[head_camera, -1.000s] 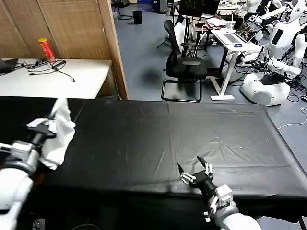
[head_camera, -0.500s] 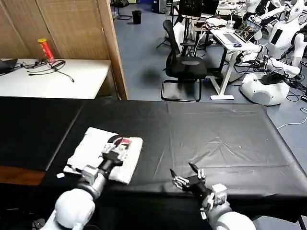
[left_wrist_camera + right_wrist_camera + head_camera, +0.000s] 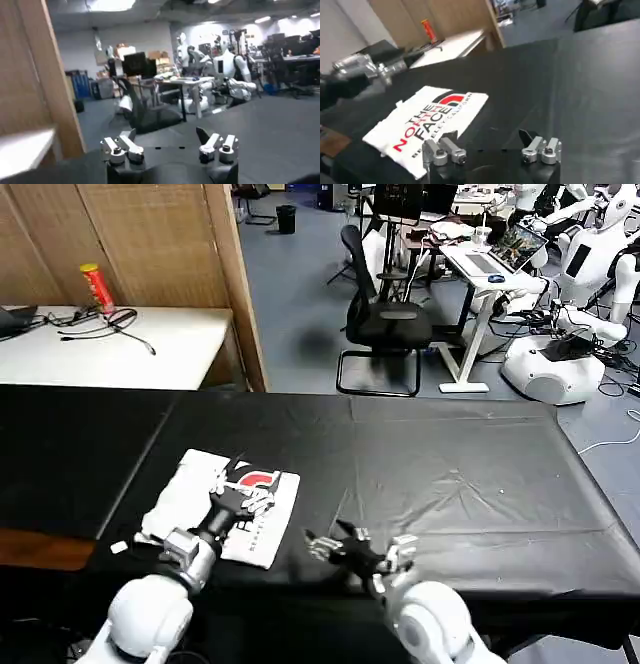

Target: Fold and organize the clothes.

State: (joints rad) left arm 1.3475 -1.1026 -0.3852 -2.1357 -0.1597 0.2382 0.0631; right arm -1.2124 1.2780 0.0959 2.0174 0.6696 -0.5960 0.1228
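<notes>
Nearest, at the front edge of the black table point(image 3: 450, 474): right gripper point(image 3: 333, 542), low over the cloth, fingers spread wide and holding nothing, pointing toward the shirt just beside it. To its left, left gripper point(image 3: 238, 489) above the folded white T-shirt point(image 3: 190, 489), fingers apart and closed on nothing; the tips do not touch the fabric. In the left wrist view, the same gripper point(image 3: 169, 145) with both fingers parted and only open air between them. Shirt lying flat as a folded rectangle on the left part of the table, printed side up, red logo and black lettering showing beside the left gripper. In the right wrist view, shirt point(image 3: 427, 122) spread just beyond the parted fingers of the right gripper point(image 3: 490, 145), "THE NORTH FACE" print readable, left arm reaching in above its far edge. Farther back on the left, a white desk point(image 3: 110, 344) with cables and a red and yellow can point(image 3: 97, 288), next to a wooden screen point(image 3: 130, 239). Beyond the table's far edge, a black office chair point(image 3: 385, 319) on the blue floor, then a desk with a laptop point(image 3: 510, 249) and white robots point(image 3: 580, 274) at the right.
</notes>
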